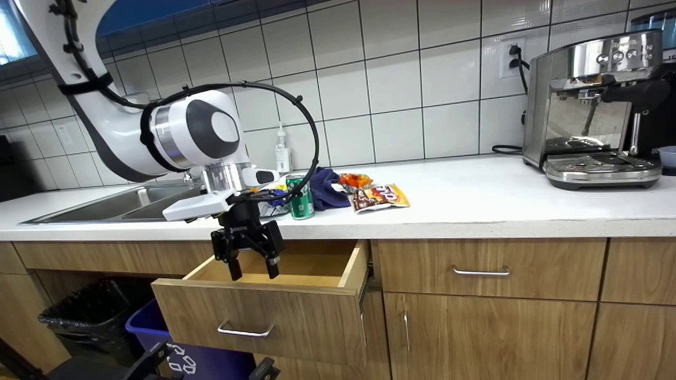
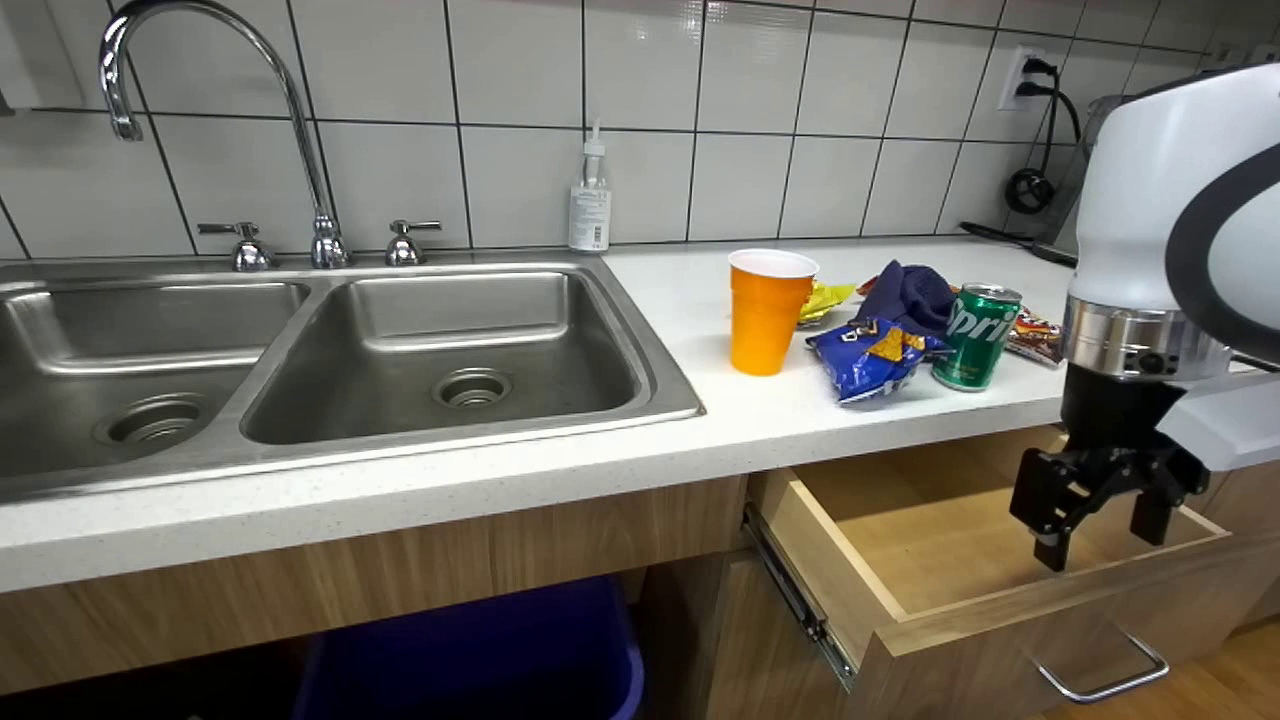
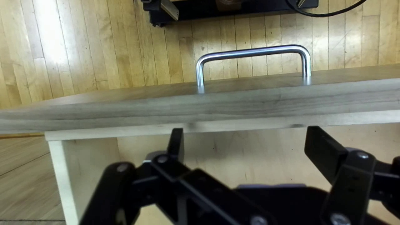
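Brown rectangular wooden drawer (image 1: 296, 311), open at six o'clock below my wide-spread, empty black gripper (image 1: 254, 270).
Arched silver metal handle (image 3: 253, 52) at twelve o'clock, wrist view; I'd keep off the front rim (image 3: 156, 112).

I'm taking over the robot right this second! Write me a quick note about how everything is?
Gripper: the gripper is open, holding nothing, over the drawer near its front.
Things: the drawer is pulled out, with its handle on the front. On the counter are an orange cup, a blue chip bag and a green can.
Done: the drawer stands open.
Left: nothing is gripped, and the drawer isn't shut.
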{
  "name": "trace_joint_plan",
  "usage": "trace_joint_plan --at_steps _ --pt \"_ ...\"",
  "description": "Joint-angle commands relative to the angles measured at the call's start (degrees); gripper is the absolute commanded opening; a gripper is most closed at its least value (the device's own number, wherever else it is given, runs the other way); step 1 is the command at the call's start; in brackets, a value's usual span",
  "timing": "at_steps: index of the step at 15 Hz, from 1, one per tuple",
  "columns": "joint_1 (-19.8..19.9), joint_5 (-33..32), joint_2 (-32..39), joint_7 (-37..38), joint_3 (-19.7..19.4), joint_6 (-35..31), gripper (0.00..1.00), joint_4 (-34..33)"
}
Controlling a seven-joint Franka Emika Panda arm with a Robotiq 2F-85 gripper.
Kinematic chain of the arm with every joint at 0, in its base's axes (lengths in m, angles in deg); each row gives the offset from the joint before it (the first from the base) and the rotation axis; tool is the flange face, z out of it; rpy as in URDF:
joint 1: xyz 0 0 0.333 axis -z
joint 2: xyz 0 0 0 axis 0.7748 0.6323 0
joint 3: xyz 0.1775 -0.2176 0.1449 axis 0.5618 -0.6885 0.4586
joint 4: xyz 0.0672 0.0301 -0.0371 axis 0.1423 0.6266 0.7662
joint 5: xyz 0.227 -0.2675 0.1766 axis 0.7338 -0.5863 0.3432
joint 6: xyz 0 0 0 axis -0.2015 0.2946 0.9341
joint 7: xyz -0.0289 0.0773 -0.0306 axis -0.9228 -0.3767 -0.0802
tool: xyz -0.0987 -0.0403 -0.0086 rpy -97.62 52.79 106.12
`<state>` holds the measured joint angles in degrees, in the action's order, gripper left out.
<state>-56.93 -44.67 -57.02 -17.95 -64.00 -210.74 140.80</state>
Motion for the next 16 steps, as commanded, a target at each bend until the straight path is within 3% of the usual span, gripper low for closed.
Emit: trace_joint_plan --at_steps 1,8,16 --pt "0.92 1.19 -4.18 0.73 1.83 1.96 1.00 0.80" --pt "2.64 0.92 -8.32 2.48 1.99 1.75 1.00 -1.07" --pt "7.39 1.54 -10.84 4.56 1.39 0.88 1.00 -4.79"
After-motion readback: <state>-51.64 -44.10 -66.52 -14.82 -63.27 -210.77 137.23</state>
